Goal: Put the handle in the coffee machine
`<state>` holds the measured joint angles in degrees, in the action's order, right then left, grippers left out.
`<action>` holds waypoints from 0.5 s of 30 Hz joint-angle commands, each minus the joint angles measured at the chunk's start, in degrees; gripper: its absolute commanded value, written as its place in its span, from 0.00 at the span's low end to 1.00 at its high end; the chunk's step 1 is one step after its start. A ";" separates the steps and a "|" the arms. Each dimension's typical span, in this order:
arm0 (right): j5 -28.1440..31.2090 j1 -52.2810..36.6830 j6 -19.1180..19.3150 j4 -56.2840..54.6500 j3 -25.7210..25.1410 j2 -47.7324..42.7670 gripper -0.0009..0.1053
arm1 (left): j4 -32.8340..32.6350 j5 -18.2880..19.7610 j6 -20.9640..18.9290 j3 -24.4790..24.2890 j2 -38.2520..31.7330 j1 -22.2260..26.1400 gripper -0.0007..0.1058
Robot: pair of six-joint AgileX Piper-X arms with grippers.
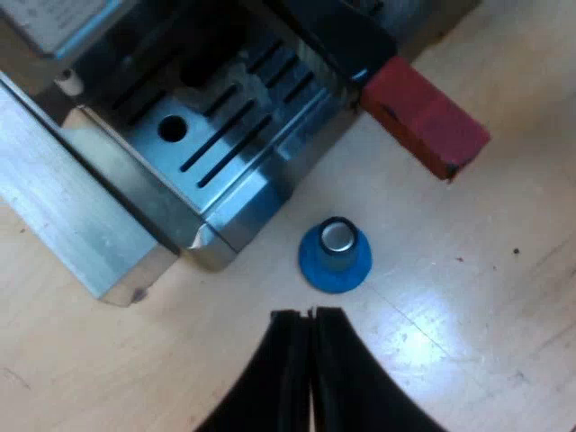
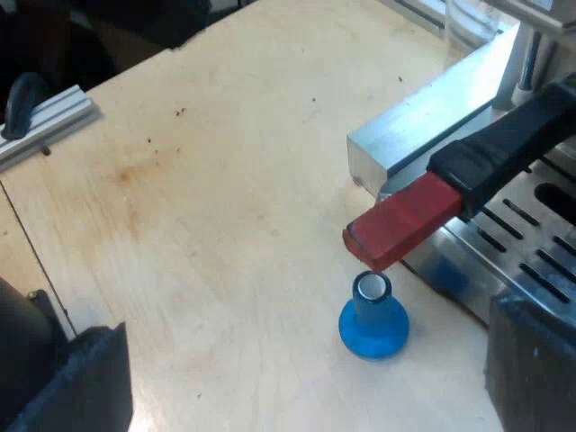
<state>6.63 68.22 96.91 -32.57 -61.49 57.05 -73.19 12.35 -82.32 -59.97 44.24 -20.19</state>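
Left gripper (image 1: 310, 360) pinched together over wooden table (image 1: 468, 315) near blue steel-topped tamper (image 1: 335, 254); right gripper (image 2: 306, 378) spread wide. Red-ended dark handle (image 1: 423, 117) overhangs edge of slotted steel tray (image 1: 256, 184).

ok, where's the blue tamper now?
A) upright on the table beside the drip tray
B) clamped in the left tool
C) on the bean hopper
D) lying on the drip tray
A: the blue tamper stands base-down on the wooden table, just off the drip tray corner.

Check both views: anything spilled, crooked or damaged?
Nothing major. A few dark specks and a faint brownish stain mark the table. The blue tamper stands upright by the drip tray, near the handle's red end.
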 commanded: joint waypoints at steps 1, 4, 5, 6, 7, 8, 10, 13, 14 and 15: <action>0.27 -0.01 0.54 -2.54 -2.33 -0.58 0.77 | 0.20 0.33 0.31 -0.34 -0.83 1.33 0.19; 2.21 -0.01 0.54 -5.48 -4.17 -0.58 0.77 | 0.20 0.35 0.31 -0.34 -1.17 2.67 0.44; 2.60 -0.01 0.54 -6.58 -4.97 -0.58 0.77 | 0.20 0.35 0.31 -0.34 -1.16 3.16 0.53; 2.60 -0.01 0.54 -7.02 -5.40 -0.58 0.77 | 0.20 0.35 0.31 -0.34 -1.30 3.44 0.56; 2.58 -0.21 0.54 -7.69 -5.90 -0.58 0.77 | -0.02 0.35 0.31 -0.34 -1.29 4.08 0.63; 2.47 -0.85 0.54 -8.46 -6.40 -0.58 0.77 | -0.16 0.35 0.31 -0.49 -1.29 4.28 0.67; 2.47 -2.85 0.54 -10.54 -7.59 -0.58 0.77 | -0.28 0.22 0.31 -0.83 -1.29 5.15 0.74; 1.60 -6.21 0.00 -12.21 -9.37 -0.70 0.77 | -0.28 0.22 -0.09 -2.23 -1.57 6.67 0.77; 1.02 -7.39 -0.14 -12.79 -9.81 -0.69 0.77 | -0.28 0.22 -0.09 -2.49 -1.68 7.01 0.77; 0.24 -8.96 -0.34 -13.48 -10.55 -0.69 0.77 | -0.28 0.22 -0.07 -3.52 -1.89 7.79 0.77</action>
<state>7.58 59.54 96.36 -45.33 -71.30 56.90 -73.35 12.35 -82.32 -62.60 43.10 -12.50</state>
